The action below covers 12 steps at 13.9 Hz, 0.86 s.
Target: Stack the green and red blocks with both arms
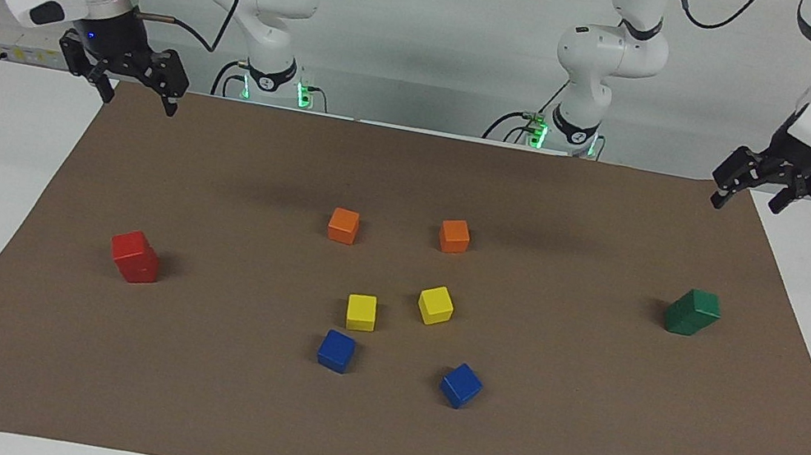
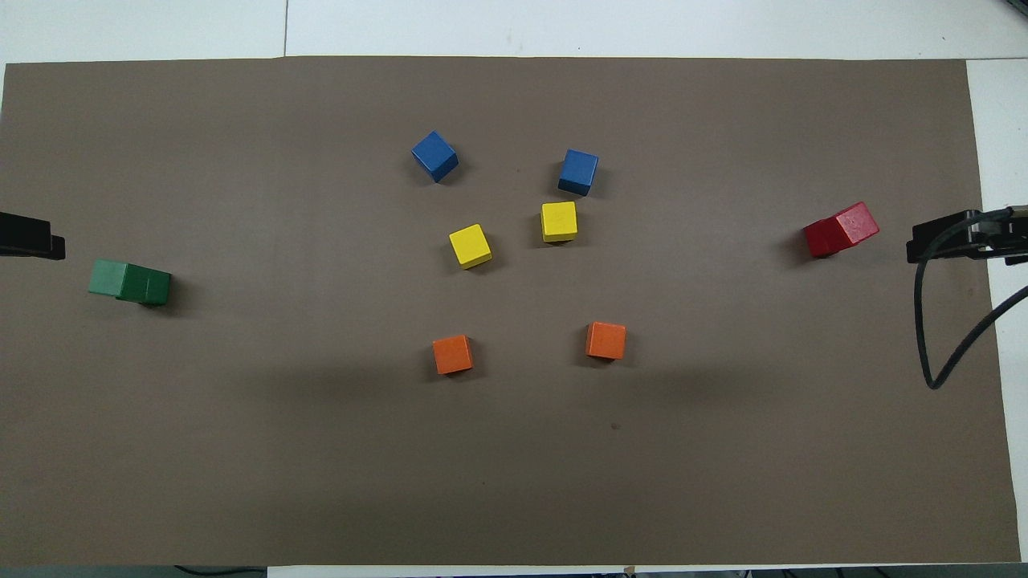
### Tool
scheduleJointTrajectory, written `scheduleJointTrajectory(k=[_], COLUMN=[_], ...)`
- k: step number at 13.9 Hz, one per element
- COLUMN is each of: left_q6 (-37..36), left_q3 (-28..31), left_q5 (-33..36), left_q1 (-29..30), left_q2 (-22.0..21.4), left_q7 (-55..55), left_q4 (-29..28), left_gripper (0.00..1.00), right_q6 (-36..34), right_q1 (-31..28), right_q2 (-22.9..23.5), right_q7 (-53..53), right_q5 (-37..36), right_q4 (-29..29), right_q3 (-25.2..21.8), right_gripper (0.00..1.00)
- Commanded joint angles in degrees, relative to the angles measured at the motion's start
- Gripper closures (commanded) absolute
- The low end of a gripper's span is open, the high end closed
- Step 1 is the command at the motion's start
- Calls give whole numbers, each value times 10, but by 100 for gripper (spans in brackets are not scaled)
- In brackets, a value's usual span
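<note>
White tabletop shows around a brown mat (image 1: 368, 438) that carries all the cubes. Toward our left arm's end we see the green stack (image 1: 692, 312): two dark green cubes, one set on the other, the top one shifted a little so the pile looks to lean. Toward our right arm's end stands the red stack (image 1: 135, 257), two bright red glossy cubes piled the same way, the upper one slightly turned. Between the stacks lie two orange cubes (image 1: 343, 225), two yellow cubes (image 1: 361, 311) and two blue cubes (image 1: 336, 350), all apart from one another. Our left gripper (image 1: 746, 197) hangs over the middle part of the mat's edge at its own end, jaws spread and holding nothing. Our right gripper (image 1: 138, 96) hangs over the middle part of the edge at its end, jaws likewise spread and bare.
</note>
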Motion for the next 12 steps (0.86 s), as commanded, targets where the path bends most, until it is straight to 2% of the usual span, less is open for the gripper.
scheduleJointTrajectory(k=[1, 12], left_q6=[1, 1], left_q3=[6, 6], left_q5=[10, 10], left_q1=[-9, -9], left_q2=[4, 4], left_q7=[1, 0], left_q4=[11, 11], left_gripper=[0, 0], right_q6=[-10, -4], right_q1=[-4, 0], right_q2=[6, 1], right_q7=[8, 28], right_q5=[-7, 1], right_q4=[12, 3], right_q3=[3, 2], right_gripper=[1, 0])
